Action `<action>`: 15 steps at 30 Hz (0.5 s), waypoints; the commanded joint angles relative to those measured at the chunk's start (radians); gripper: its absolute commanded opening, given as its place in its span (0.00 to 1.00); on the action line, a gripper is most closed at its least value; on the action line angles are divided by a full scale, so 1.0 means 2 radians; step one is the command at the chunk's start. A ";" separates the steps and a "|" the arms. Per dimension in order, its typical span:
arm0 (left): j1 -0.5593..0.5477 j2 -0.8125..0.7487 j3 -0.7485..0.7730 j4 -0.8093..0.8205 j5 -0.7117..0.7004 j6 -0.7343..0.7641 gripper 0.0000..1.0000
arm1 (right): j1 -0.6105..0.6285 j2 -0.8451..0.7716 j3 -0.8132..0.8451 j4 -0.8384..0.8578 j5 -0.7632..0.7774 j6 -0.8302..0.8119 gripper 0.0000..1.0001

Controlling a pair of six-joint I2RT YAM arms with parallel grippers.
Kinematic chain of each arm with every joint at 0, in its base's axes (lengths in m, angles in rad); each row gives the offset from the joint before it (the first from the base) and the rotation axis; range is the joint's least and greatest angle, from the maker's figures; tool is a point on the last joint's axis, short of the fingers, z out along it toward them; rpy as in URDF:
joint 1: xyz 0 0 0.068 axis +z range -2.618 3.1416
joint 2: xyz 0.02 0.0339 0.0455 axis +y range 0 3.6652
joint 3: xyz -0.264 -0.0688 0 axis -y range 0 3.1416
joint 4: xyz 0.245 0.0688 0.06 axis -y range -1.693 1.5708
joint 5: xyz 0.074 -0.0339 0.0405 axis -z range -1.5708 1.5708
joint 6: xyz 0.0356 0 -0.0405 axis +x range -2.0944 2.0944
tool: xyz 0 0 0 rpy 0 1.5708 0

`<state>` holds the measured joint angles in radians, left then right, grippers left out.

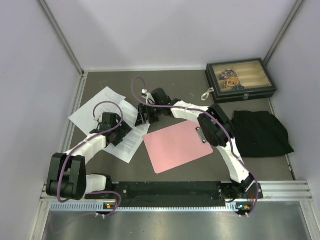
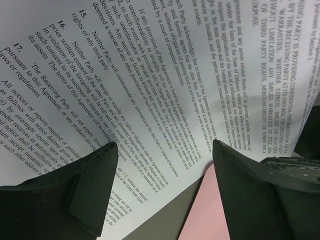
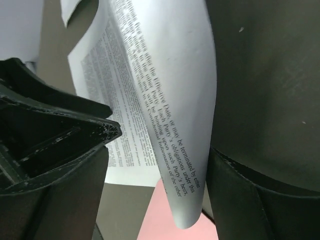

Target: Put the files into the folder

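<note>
The pink folder [image 1: 177, 147] lies flat at mid-table, its clip [image 1: 202, 135] at the right edge. The densely printed sheet [image 1: 131, 144] lies to its left, partly over the sparse sheet [image 1: 95, 107]. My left gripper [image 1: 120, 134] is open, hovering over the dense sheet [image 2: 150, 75] near its corner, with the folder's edge [image 2: 200, 215] below. My right gripper [image 1: 143, 116] is open at the sheet's far corner. In the right wrist view this gripper [image 3: 164, 142] has a curled-up corner of the sheet [image 3: 170, 125] between its fingers, leaning by the right finger [image 3: 255, 200], above the folder [image 3: 160, 220].
A dark box with a glass lid [image 1: 240, 80] stands at the back right. A black cloth [image 1: 262, 132] lies right of the folder. A white tag [image 1: 206, 94] lies near the box. White walls close in on both sides.
</note>
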<state>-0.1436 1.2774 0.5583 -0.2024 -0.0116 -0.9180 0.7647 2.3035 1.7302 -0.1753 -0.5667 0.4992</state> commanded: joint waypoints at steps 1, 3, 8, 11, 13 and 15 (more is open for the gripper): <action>0.002 0.022 -0.012 -0.015 0.004 0.021 0.81 | -0.020 -0.043 -0.017 0.101 -0.066 0.054 0.76; 0.002 0.026 -0.013 -0.015 0.004 0.025 0.81 | -0.023 -0.034 -0.019 0.128 -0.097 0.059 0.80; 0.002 0.033 -0.016 -0.016 0.017 0.030 0.81 | -0.023 -0.006 0.002 0.150 -0.139 0.068 0.86; 0.002 0.032 -0.021 -0.018 0.014 0.033 0.81 | -0.023 -0.001 0.006 0.164 -0.145 0.066 0.88; 0.002 0.029 -0.023 -0.019 0.011 0.035 0.81 | -0.025 0.008 0.015 0.159 -0.148 0.062 0.88; 0.002 0.026 -0.024 -0.021 0.010 0.036 0.81 | -0.027 0.012 0.028 0.149 -0.148 0.053 0.88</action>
<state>-0.1436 1.2942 0.5598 -0.1715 0.0135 -0.8722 0.7113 2.3024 1.7103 0.0772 -0.8173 0.6231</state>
